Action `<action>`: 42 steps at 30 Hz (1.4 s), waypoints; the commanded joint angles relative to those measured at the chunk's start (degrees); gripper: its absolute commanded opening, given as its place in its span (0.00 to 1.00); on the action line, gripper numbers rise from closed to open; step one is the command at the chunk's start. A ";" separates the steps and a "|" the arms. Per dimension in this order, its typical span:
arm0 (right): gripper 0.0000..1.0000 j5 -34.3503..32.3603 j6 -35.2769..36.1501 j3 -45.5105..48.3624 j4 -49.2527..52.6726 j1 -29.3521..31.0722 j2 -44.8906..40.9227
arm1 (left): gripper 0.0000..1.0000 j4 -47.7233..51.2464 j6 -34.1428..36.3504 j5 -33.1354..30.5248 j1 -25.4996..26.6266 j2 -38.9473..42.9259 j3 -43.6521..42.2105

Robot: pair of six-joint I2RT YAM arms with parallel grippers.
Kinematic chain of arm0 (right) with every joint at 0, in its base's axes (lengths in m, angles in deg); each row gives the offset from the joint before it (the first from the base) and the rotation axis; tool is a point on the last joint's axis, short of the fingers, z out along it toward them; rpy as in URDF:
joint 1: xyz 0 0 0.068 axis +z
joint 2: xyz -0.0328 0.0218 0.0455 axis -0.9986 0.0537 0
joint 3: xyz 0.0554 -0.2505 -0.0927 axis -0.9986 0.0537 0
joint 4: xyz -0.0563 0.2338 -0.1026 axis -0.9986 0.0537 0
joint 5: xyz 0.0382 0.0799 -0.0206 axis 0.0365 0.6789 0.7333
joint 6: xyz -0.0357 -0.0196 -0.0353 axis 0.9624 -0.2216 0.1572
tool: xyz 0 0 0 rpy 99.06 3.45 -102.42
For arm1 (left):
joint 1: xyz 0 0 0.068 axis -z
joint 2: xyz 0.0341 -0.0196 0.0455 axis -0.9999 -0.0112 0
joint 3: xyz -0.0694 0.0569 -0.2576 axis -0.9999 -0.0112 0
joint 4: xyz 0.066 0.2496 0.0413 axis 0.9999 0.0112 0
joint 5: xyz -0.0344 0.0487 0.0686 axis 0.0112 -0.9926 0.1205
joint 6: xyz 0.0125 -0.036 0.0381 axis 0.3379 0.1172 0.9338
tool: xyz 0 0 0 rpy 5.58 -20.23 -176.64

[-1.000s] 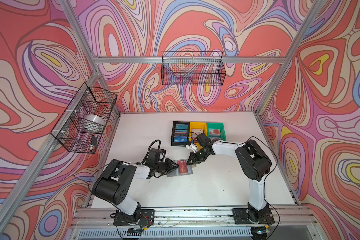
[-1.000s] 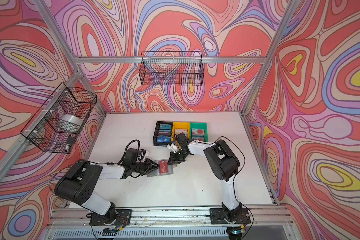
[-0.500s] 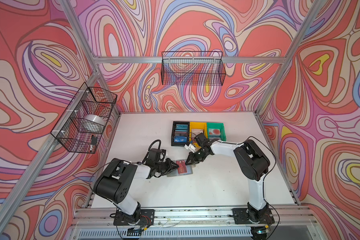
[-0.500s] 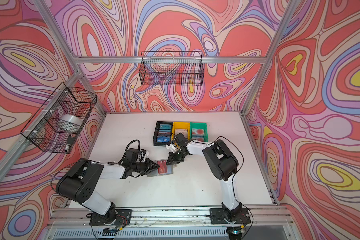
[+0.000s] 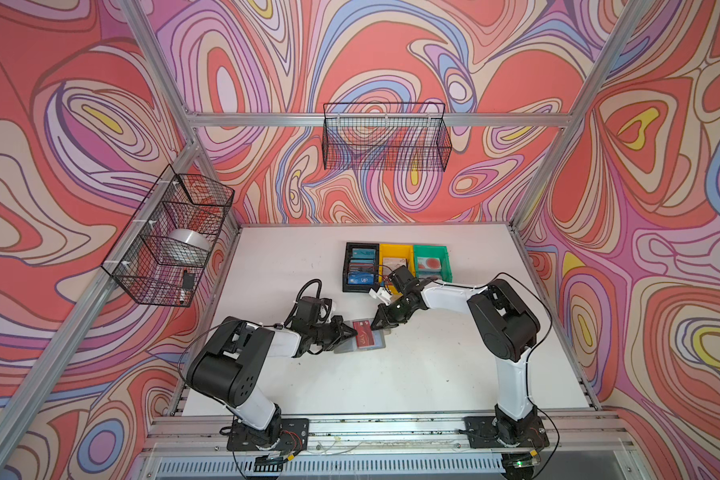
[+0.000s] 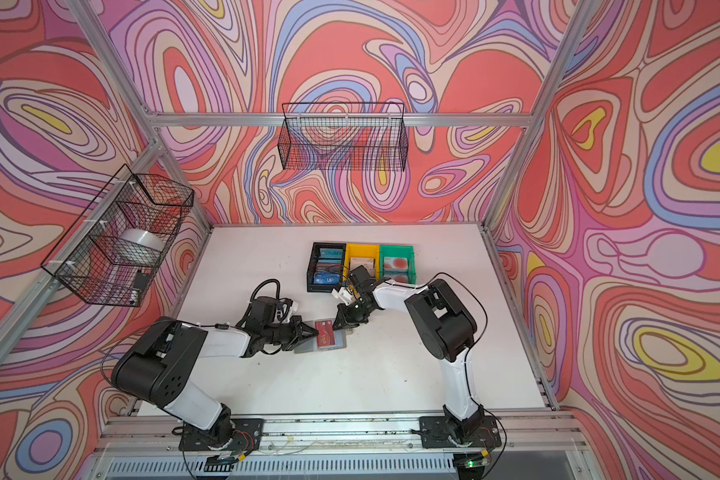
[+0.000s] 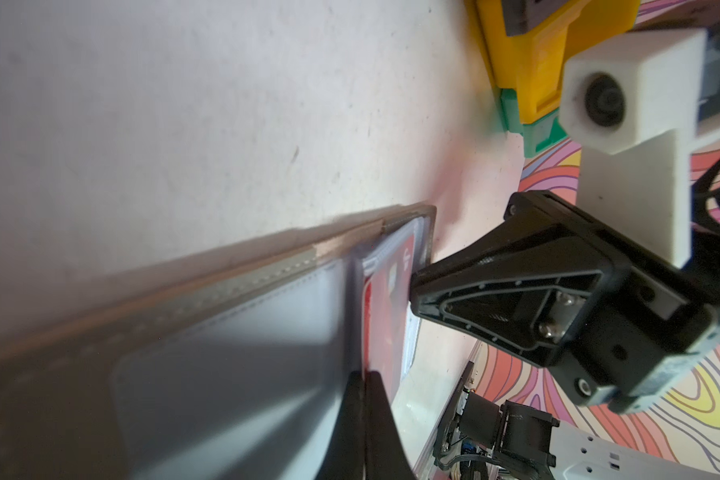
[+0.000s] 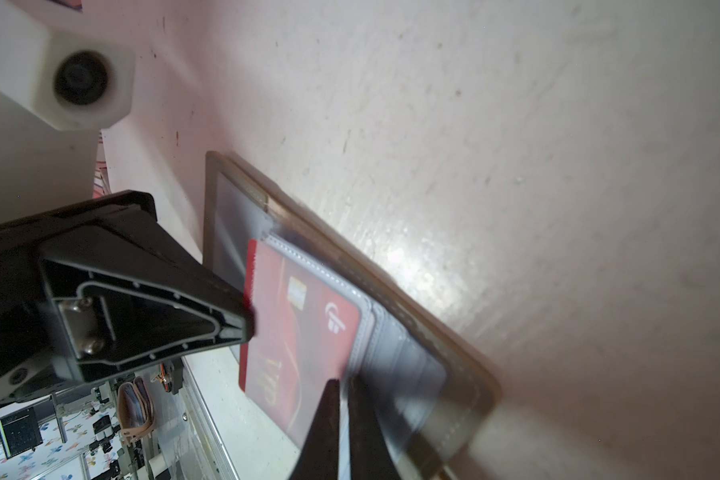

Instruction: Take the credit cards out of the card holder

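Note:
The grey card holder (image 5: 345, 349) lies open on the white table in both top views, with a dark red "VIP" credit card (image 5: 365, 335) partly out of a clear sleeve. My left gripper (image 5: 353, 331) is shut on the card's outer edge; the left wrist view shows the jaws (image 7: 364, 384) pinching the red card (image 7: 387, 316). From the far side my right gripper (image 5: 376, 326) is shut on the clear sleeve's edge, as the right wrist view shows (image 8: 344, 388), beside the card (image 8: 304, 332) and the holder's grey cover (image 8: 466, 382).
Behind the grippers stand a black bin (image 5: 346, 266) with several cards, a blue "VIP" one (image 5: 360, 279) in front, a yellow bin (image 5: 396, 251) and a green bin (image 5: 445, 262) with pale red-blotched cards. Wire baskets hang on the left wall (image 5: 171, 237) and back wall (image 5: 385, 137).
My left gripper's jaws have closed onto the red card's edge. The right gripper has stayed shut on the sleeve, shifting slightly toward the holder.

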 commanded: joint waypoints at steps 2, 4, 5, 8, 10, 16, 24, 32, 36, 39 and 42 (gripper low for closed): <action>0.11 -2.60 -0.68 1.37 1.61 0.73 2.68 | 0.00 -1.82 -0.55 0.15 0.32 0.91 -1.14; 0.11 -2.61 -0.86 1.24 1.74 0.73 2.83 | 0.00 -1.96 -0.48 0.09 0.32 0.94 -1.29; 0.11 -2.64 -0.93 1.23 1.74 0.77 2.81 | 0.00 -2.02 -0.56 0.18 0.29 0.95 -1.32; 0.11 -2.83 -1.13 1.32 1.83 0.76 2.79 | 0.00 -1.74 -0.39 0.26 0.26 1.17 -1.54; 0.11 -2.82 -1.19 1.41 1.80 0.72 2.84 | 0.00 -1.26 -0.14 0.17 0.30 1.38 -1.74; 0.11 -2.83 -1.28 1.71 2.00 0.70 3.02 | 0.00 0.04 0.62 -0.31 0.16 1.99 -2.16; 0.11 -2.72 -1.69 1.84 1.75 0.75 3.12 | 0.00 -0.99 0.16 -1.08 0.19 2.13 -3.71; 0.10 -2.57 -2.40 1.94 1.58 0.65 3.36 | 0.04 -2.46 -0.65 -1.41 0.17 2.45 -5.71; 0.11 -2.22 -2.53 1.87 1.65 0.79 3.46 | 0.11 -1.75 -0.47 -1.93 0.14 2.93 -5.94; 0.11 -2.13 -2.54 1.89 1.70 0.69 3.55 | 0.15 -1.64 -0.47 -1.81 0.12 2.80 -5.93; 0.10 -1.96 -2.53 1.94 1.57 0.77 3.33 | 0.18 -2.11 -0.80 -1.72 0.17 2.66 -6.05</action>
